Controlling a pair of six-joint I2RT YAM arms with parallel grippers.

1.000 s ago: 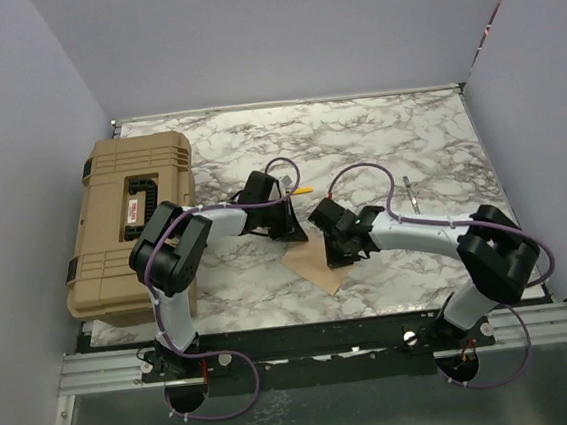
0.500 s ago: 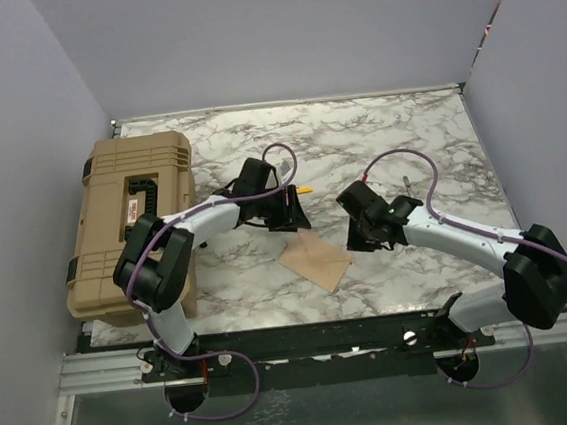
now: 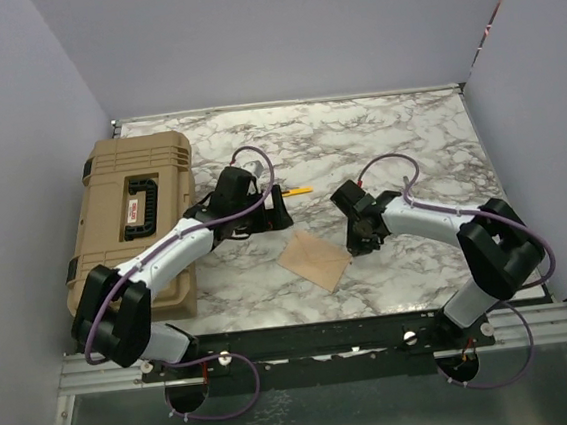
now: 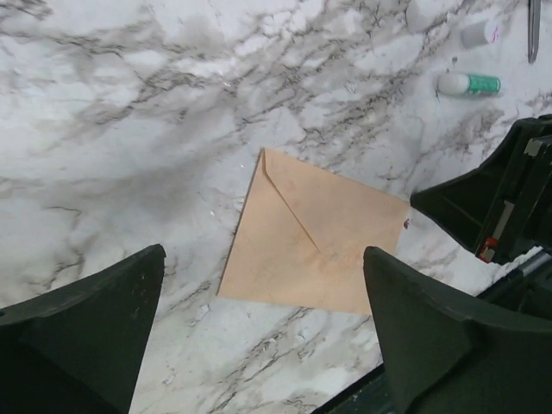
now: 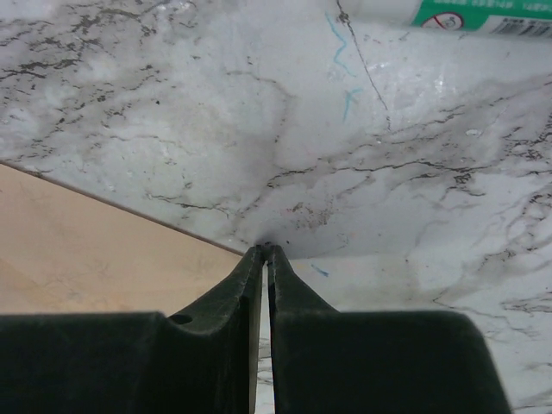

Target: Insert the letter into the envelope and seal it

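- left end effector (image 4: 263, 254) is released: fingers (image 4: 95, 310) spread wide, nothing between them, hanging behind and to the left of the envelope (image 4: 310, 241) and clear of the paper.
- right end effector (image 5: 263, 250) is clenched: its two fingers (image 5: 216, 302) are pressed to a thin slit with nothing gripped. the tips are down low at the desk (image 5: 172, 103), just beside the envelope's (image 5: 86, 250) edge; can't tell if they touch.
- from above, the envelope (image 3: 315, 261) lies flat on the marble desk (image 3: 386, 132), flap folded down and seams facing up, between the two arms.
- also from above, the left end effector (image 3: 268, 212) sits just behind and to the left of the envelope, and the right end effector (image 3: 362, 240) is just off its right corner.
- further out, a glue stick (image 4: 468, 84) with a green label lies on the desk, a small white cap (image 4: 477, 33) and a thin metal tool (image 4: 533, 26) near it.
- a tan hard case (image 3: 129, 222) sits at the desk's left edge, with the left arm (image 3: 167, 254) reaching across its near corner.
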